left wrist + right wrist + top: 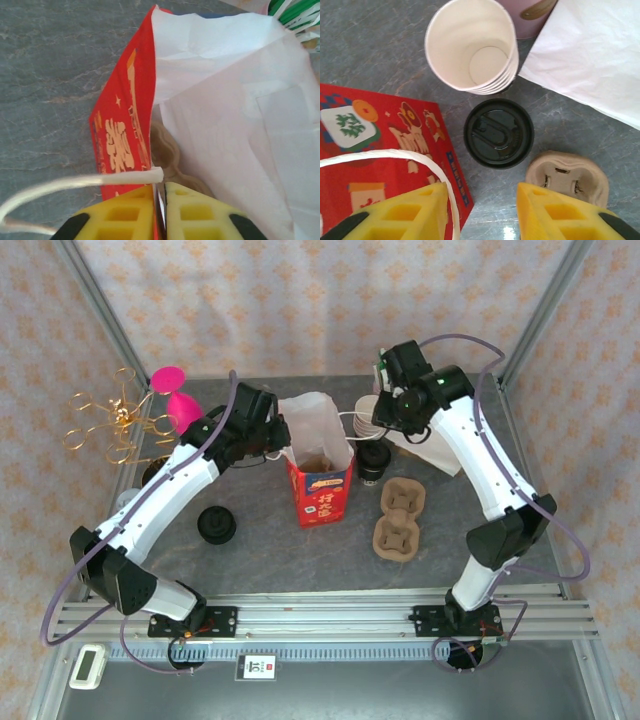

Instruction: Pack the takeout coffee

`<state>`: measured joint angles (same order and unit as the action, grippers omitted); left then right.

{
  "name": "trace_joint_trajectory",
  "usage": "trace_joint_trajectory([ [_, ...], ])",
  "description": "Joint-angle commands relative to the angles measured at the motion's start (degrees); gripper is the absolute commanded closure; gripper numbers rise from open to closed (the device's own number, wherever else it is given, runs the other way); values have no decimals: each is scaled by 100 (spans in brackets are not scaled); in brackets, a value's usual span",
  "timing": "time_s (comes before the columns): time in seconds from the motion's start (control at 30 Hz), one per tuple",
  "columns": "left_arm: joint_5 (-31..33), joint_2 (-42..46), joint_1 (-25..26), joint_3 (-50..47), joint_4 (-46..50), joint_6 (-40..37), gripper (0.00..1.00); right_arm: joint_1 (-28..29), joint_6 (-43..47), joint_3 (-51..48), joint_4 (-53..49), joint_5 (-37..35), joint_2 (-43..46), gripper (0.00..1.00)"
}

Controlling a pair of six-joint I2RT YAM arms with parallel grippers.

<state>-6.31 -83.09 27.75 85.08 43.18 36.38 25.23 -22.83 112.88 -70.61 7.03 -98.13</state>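
Observation:
A red paper bag (320, 490) with a white inside stands open mid-table. My left gripper (159, 200) is shut on the bag's left wall (120, 135), one finger outside and one inside, beside a white cord handle (75, 182). A brown pulp cup carrier (167, 150) lies inside the bag. My right gripper (480, 210) hangs open above the table, to the right of the bag (375, 135). Just beyond its fingers lies a black coffee lid (499, 132), and past that a stack of white paper cups (472, 47). In the top view the left gripper (283, 445) is at the bag's rim and the right gripper (375, 428) is by the cups (368, 412).
One pulp carrier lies right of the bag. A white paper sheet (425, 450) lies behind it. Another black lid (215, 525) lies at the left. A pink cup (175, 395) and a gold wire stand (110, 425) stand at the back left.

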Motion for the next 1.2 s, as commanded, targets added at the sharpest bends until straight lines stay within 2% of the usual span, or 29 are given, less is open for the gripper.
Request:
trace_joint_trajectory([
  [0.0,501,-66,0,253,334,-101,95,-144,93,-187,206,-22,275,59],
  [0.07,542,-67,-39,289,390,-114,98,-158,124,-123,211,20,274,58],
  [0.23,609,-67,-111,404,495,-143,98,-155,155,18,331,569,349,57],
  [0.33,547,-98,-164,403,512,-190,99,-155,189,38,562,1346,418,55],
  [0.4,562,-113,-216,424,586,-206,100,-151,140,15,662,1432,465,54],
  [0.47,595,-74,-262,418,614,-210,100,-160,170,23,604,1300,462,54],
  [0.63,538,-32,-339,373,663,-246,99,-185,237,-425,467,111,366,50],
  [0.7,560,-19,-367,369,667,-246,93,-183,251,-807,608,-116,314,48],
  [0.8,365,49,-382,353,542,-247,78,-182,303,-1254,1001,72,277,45],
  [1.17,281,204,-389,159,437,-197,78,-100,529,-2043,1779,34,-213,33],
])
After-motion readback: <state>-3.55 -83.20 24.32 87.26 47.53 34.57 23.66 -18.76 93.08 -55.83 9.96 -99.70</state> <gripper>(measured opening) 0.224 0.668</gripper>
